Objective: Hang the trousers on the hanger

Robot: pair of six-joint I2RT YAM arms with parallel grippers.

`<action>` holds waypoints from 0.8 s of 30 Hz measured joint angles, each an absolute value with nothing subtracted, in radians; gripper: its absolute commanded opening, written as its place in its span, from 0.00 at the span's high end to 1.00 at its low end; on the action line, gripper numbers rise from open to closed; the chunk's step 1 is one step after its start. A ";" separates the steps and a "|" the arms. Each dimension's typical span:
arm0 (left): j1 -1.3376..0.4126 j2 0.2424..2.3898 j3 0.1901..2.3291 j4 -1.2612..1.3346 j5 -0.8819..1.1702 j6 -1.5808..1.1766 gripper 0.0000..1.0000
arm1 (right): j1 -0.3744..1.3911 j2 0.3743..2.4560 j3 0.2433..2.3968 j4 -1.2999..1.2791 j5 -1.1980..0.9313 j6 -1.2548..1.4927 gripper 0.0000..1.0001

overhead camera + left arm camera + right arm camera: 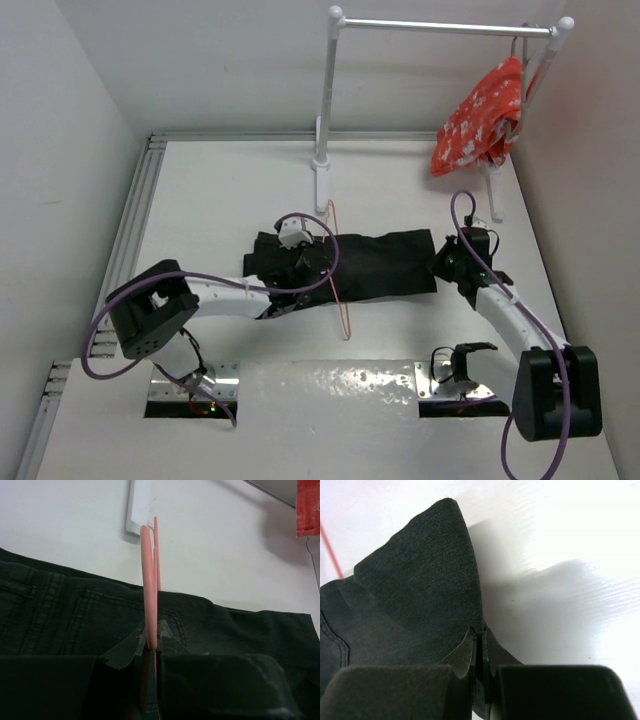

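we see the trousers [380, 262] lying flat on the surface [220, 190], their long axis running from 9 o'clock to 3 o'clock in the top view, with the waist and pockets toward 9 and the leg end toward 3.

the left pincer [151, 640] is clamped on the hanger [148, 580]. its wrist view shows the pink wire pinched between the fingers and rising edge-on above the pocket stitching. from above, the hanger reads as a thin line running 12 to 6, set crosswise over the trousers.

the right pincer [478, 632] is together on the cloth, its fingers nipping the middle of the lifted edge at the 3 o'clock end, while the rest of the fabric lies on the surface.

the relation that matters, as we judge it, is this: from the right pincer the hanger lies at 9 o'clock, straight along the trousers' long axis. the right arm has the free end and is the nearer one to feed it. we take the coming move to be drawing that leg end toward 9 o'clock, through or over the hanger's lower bar, while the left arm holds the frame steady. whether the bar sits clear of the cloth we cannot tell from these views.

the white rail stand [326, 100] and the red-and-white cloth [480, 120] sit well apart, up toward 12 and 1 o'clock.
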State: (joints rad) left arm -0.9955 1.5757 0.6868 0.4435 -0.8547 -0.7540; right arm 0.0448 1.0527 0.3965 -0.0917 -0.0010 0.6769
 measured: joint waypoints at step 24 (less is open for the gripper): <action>-1.009 1.570 0.778 0.365 -0.774 -0.604 1.00 | 0.015 1.116 0.377 -0.080 -0.007 0.689 0.69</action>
State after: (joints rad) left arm -1.0092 1.5703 0.7780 0.3653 -0.7738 -0.6044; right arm 0.0151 1.1156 0.3775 -0.0795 -0.0071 0.6888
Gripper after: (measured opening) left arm 0.049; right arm 0.102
